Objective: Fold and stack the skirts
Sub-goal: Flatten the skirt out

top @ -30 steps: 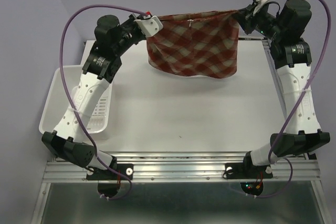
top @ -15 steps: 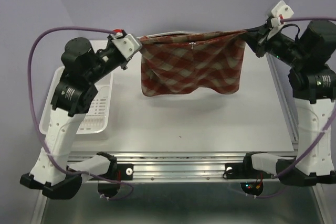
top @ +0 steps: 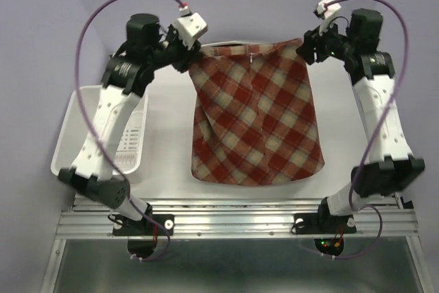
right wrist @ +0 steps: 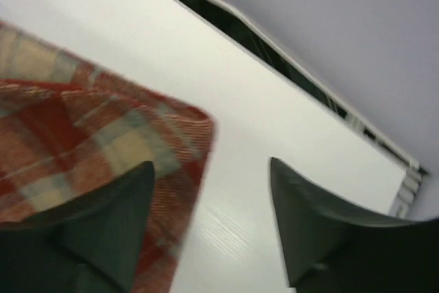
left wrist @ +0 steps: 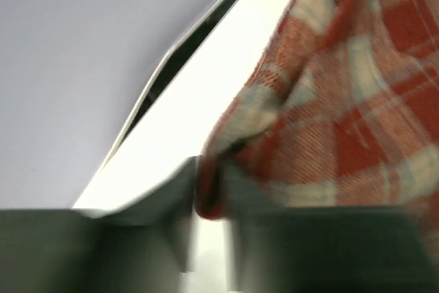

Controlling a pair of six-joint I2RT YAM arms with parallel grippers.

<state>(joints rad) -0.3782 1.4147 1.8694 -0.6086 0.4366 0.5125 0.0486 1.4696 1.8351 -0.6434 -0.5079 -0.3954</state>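
Observation:
One plaid skirt (top: pixel 257 121) in red and cream is spread out in the air above the white table (top: pixel 164 142), waistband at the far side, hem toward the arm bases. My left gripper (top: pixel 194 58) hovers at the waistband's left corner. In the blurred left wrist view its fingers (left wrist: pixel 175 204) stand apart, and that corner of the skirt (left wrist: pixel 343 101) sits loosely between their tips. My right gripper (top: pixel 305 49) is at the waistband's right corner. It is open (right wrist: pixel 210 164), with the skirt corner (right wrist: pixel 82 135) lying under its left finger and bare table between the fingers.
A white perforated basket (top: pixel 72 128) stands at the table's left edge, partly under the left arm. Purple walls close in behind and beside the table. The metal rail (top: pixel 233 221) with the arm bases runs along the near edge.
The skirt hung stretched between both shut grippers; it now is unfurled in the air above the table. Both grippers are opening to let go of the waistband corners.

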